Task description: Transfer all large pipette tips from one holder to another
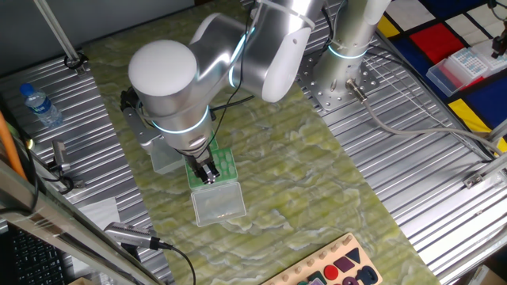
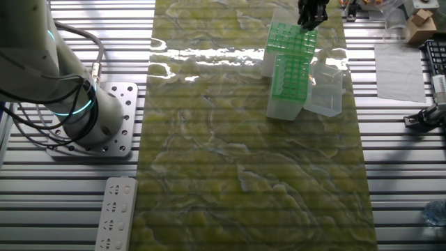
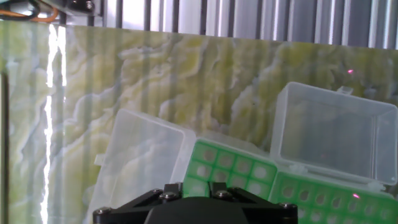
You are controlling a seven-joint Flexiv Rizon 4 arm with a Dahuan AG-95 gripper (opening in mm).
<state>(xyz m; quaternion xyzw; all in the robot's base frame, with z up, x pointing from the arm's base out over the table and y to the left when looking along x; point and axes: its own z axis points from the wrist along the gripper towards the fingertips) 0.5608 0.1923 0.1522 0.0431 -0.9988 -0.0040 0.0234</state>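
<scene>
The large pipette tips [image 3: 219, 167] sit in the cells of the green racks [image 2: 291, 64], which stand side by side near the far edge of the marbled mat [image 2: 244, 174] on the worktop [image 2: 397, 181]. Two clear hinged lids [image 3: 329, 134] lie open beside the racks. In the hand view the tips appear only as pale spots in the grid cells; how many remain in each rack cannot be counted.

Handling, as a judgement:
- Each tip is likely very light, thin-walled and slightly flexible; excess squeeze could deform or crack it.
- The smooth plastic is probably slippery, and the taper tends to let it slide out of a loose grip.
- Take hold at the wide upper collar, which stands just above the rack face; lift straight up along the cell axis to avoid jamming or dragging the rack.
- The racks are light and unfixed, so side load may shift them.

Arm pose: the arm reaches out from its base [image 2: 104, 132] with the wrist pointed steeply down, and the tool [image 1: 207, 173] hangs directly over the green rack [image 1: 212, 165], close to its top face. Whether the tool's fingers are apart or together cannot be told, but there is no tip to be seen between them.
</scene>
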